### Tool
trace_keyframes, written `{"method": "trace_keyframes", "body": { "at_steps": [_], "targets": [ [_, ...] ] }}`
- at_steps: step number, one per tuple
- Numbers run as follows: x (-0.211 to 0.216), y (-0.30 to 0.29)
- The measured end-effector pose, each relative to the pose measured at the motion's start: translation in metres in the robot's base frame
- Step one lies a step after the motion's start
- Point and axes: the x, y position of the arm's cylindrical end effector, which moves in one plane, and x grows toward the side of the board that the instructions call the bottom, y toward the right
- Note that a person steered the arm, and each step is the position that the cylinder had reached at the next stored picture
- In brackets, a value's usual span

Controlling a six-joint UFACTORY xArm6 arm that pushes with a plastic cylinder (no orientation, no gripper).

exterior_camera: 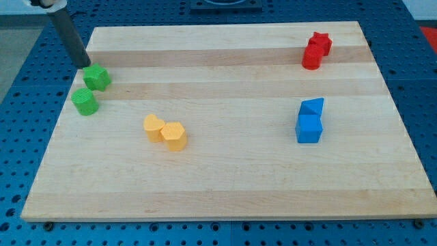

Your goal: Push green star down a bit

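Tip [85,65] just far-left of green star [97,77], nearly touching. Green cylinder [85,102] just near of star. Both close to tabletop [232,184] left edge. No hand fitted; plain rod.

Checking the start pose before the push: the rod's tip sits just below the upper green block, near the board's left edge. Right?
Not quite. In the camera view my tip sits just above the upper green block, toward the view's top, not below it. It is near the board's left edge as you say.

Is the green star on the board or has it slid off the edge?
On the board. The green star sits inside the board's left edge, with my tip just above-left of it and the other green block below.
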Motion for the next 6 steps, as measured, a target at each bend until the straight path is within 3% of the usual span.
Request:
{"method": "trace_keyframes", "body": {
  "at_steps": [6],
  "targets": [
    [0.012, 0.044]
  ]
}}
